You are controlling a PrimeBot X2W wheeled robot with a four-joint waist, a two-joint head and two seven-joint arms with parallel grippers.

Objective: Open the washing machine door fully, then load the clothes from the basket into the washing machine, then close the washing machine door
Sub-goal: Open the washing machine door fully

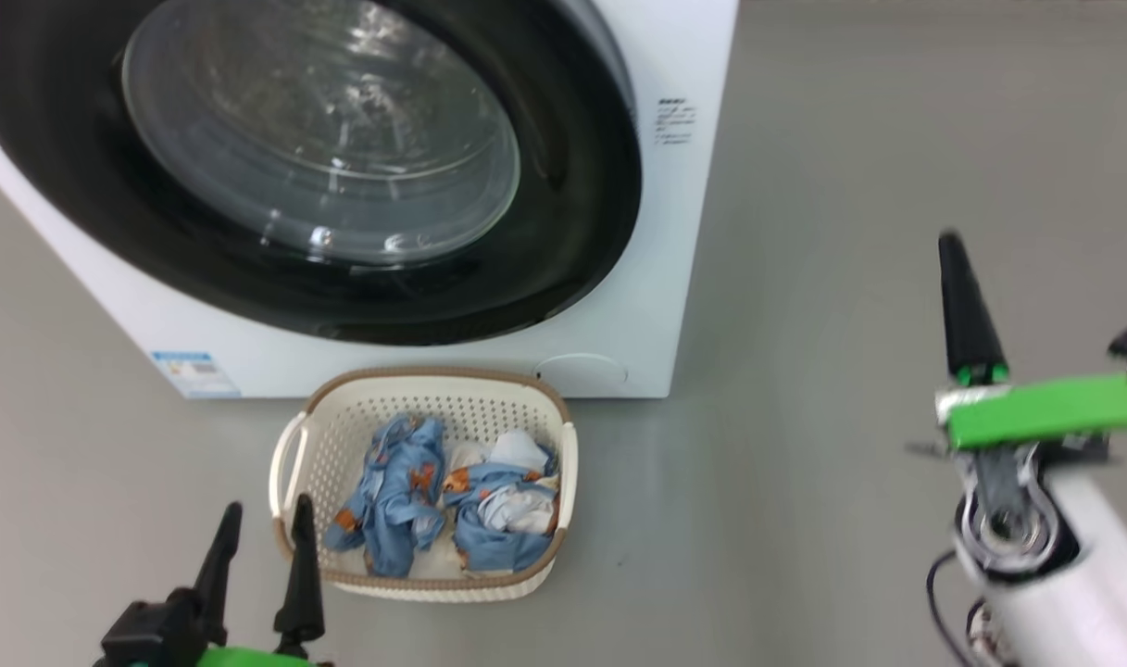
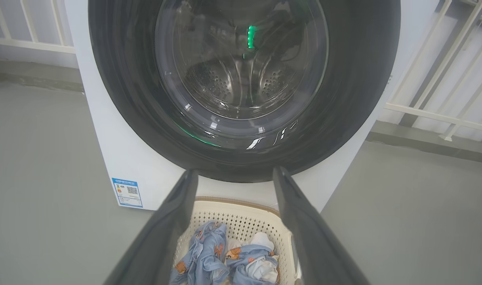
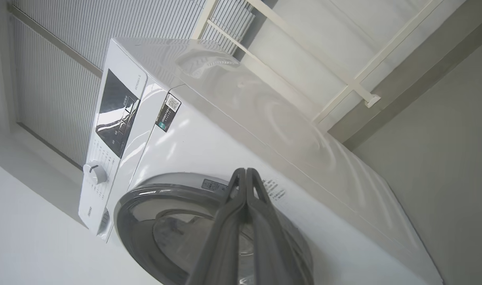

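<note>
We face the washing machine (image 1: 683,306), whose door (image 1: 582,222) sits shut flat against the white front, its black rim ringing the clear glass bowl. Through the glass, in the left wrist view, we make out the perforated steel drum (image 2: 241,83). A blue label (image 1: 195,372) sits at the machine's lower left corner. On the grey floor (image 1: 804,519) just in front of the machine stands the basket (image 1: 489,408), and the clothes (image 1: 406,500) lie crumpled inside it in two light-blue heaps with orange prints and white parts. Our left gripper (image 1: 267,506) hovers at the basket's near left corner, its two fingers spread wide with nothing between them. Our right gripper (image 3: 245,174) is raised in the air well off to the right of the machine, its fingers pressed tight together on nothing. Its wrist view takes in the machine's control panel (image 3: 116,114) and dial (image 3: 94,173).
</note>
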